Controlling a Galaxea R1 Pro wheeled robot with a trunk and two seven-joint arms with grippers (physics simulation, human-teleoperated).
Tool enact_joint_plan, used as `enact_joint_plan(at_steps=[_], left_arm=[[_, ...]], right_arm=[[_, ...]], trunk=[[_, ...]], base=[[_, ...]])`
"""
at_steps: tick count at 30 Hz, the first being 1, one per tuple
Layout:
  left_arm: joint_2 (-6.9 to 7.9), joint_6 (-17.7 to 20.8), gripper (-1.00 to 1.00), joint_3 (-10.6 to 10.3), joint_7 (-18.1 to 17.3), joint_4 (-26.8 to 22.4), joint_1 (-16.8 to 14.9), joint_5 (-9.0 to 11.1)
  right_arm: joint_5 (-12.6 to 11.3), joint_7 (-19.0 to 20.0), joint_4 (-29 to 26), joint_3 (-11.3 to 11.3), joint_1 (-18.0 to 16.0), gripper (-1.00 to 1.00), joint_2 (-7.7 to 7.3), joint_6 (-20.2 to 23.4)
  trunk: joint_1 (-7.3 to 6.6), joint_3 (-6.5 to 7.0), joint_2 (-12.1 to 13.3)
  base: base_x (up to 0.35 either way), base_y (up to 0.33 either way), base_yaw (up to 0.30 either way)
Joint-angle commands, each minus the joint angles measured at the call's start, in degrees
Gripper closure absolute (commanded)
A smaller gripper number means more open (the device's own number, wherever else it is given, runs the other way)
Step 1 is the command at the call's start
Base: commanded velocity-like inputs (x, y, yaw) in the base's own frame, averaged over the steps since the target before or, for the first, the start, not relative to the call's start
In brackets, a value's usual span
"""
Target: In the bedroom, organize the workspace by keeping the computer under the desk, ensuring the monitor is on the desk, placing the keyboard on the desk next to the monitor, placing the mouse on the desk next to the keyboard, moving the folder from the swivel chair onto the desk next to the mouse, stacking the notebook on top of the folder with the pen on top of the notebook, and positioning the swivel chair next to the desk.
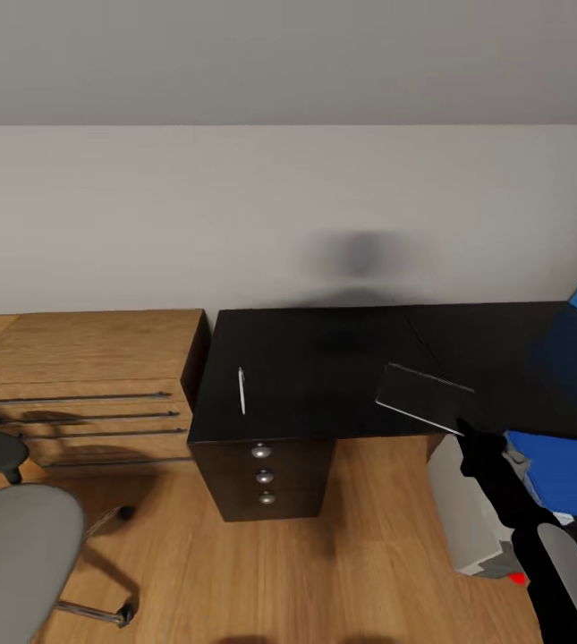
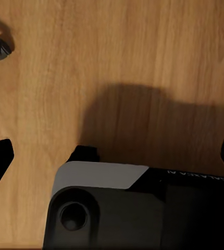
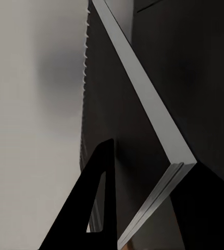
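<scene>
Fingers of my right gripper [image 3: 138, 200] clamp one corner of the notebook [image 1: 424, 396], held tilted just above the black worktop [image 1: 324, 358] at about 3 o'clock from the pen [image 1: 241, 391]. It looks thin, light and fairly stiff (a corner pinch could let it droop or twist), so I judge a hold farther in along the edge safer. Left gripper [image 2: 112, 156] hangs over the wood floor [image 2: 133, 57], its black tips wide apart. Blue folder [image 1: 561, 470] lies at 4 o'clock of the notebook.
</scene>
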Motion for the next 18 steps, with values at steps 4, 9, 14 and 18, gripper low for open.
enact_joint_plan(at_steps=[4,9,14,18], left_arm=[[0.06,0.1,-1.0,-0.3,0.4,-0.1,0.0,0.5],[0.06,0.0,-1.0,-0.3,0.3,0.0,0.0,0.5],[0.06,0.0,-1.0,-0.2,0.3,0.0,0.0,0.5],[0.13,0.0,-1.0,-0.2,0.3,0.0,0.0,0.5]], right_arm=[[-0.5,0.2,0.0,-0.1,-0.1,1.0,0.04,0.3],[-0.5,0.3,0.1,-0.1,0.0,1.0,-0.06,0.4],[-0.7,0.3,0.3,-0.1,0.0,1.0,0.07,0.4],[-0.7,0.2,0.3,0.0,-0.1,1.0,0.08,0.6]], trunk=[[-0.9,0.48,1.6],[-2.0,1.22,3.6],[-2.88,1.91,5.2],[-2.88,1.9,5.2]], base=[[-0.079,0.0,-0.238],[-0.014,0.0,-0.146],[-0.002,0.0,-0.025],[0.0,0.0,-0.001]])
